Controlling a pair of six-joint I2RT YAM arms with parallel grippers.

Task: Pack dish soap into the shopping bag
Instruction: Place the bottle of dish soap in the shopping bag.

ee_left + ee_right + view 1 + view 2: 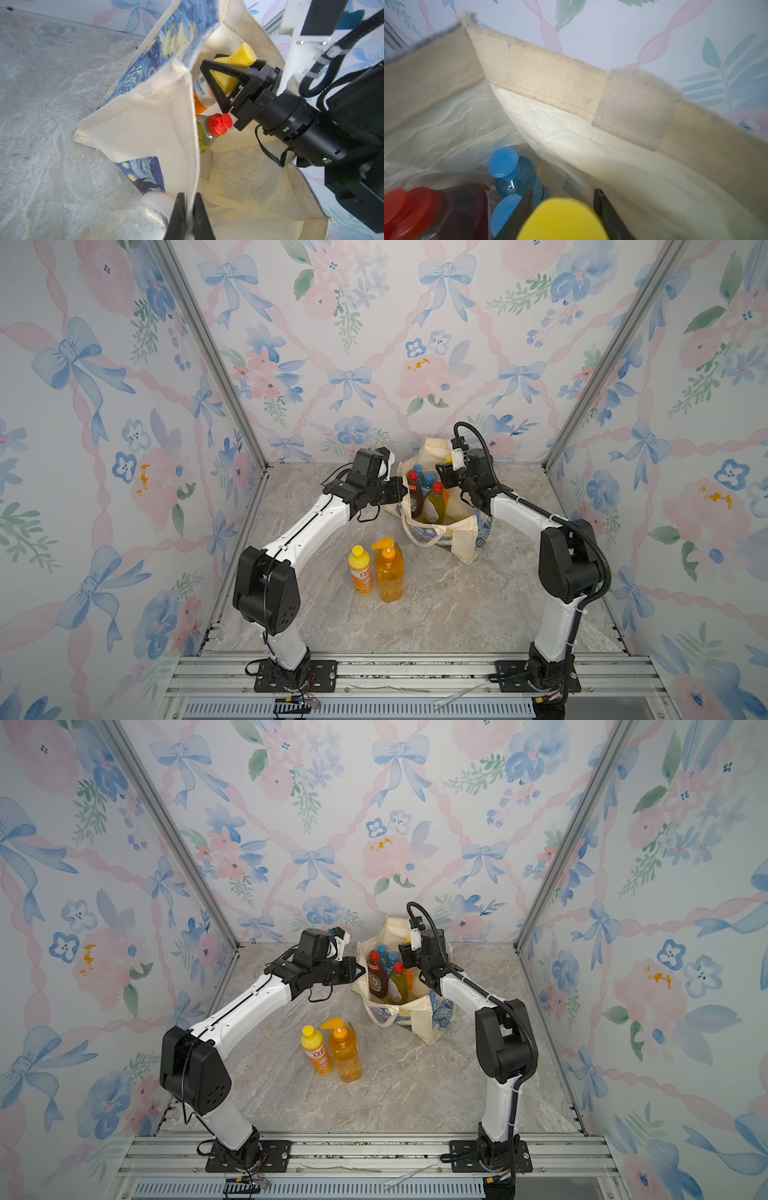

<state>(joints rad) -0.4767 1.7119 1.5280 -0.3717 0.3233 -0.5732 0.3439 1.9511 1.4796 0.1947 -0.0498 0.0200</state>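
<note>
your left gripper [189,196] is pinched shut on the rim fabric of the cream canvas shopping bag with the blue-and-yellow swirl print [463,535], pulling its mouth open. the bag stands at the back of the grey marble table [457,614], between the two arms. your right gripper [211,60] is partly open and clamped on the neck of a yellow-capped orange dish soap bottle [223,80], already inside the mouth.

lower it straight into the free space next to the red-capped yellow-green bottle [219,123]. don't let go until the base is seated, or it likely tips onto the blue-capped bottles [512,172]. don't drop the left pinch before that; the wall would probably fold in. lift out clear of the woven strap end [635,108].

two more wait on the table: a small yellow-capped bottle [360,570] and an orange pump bottle [389,572].
</note>
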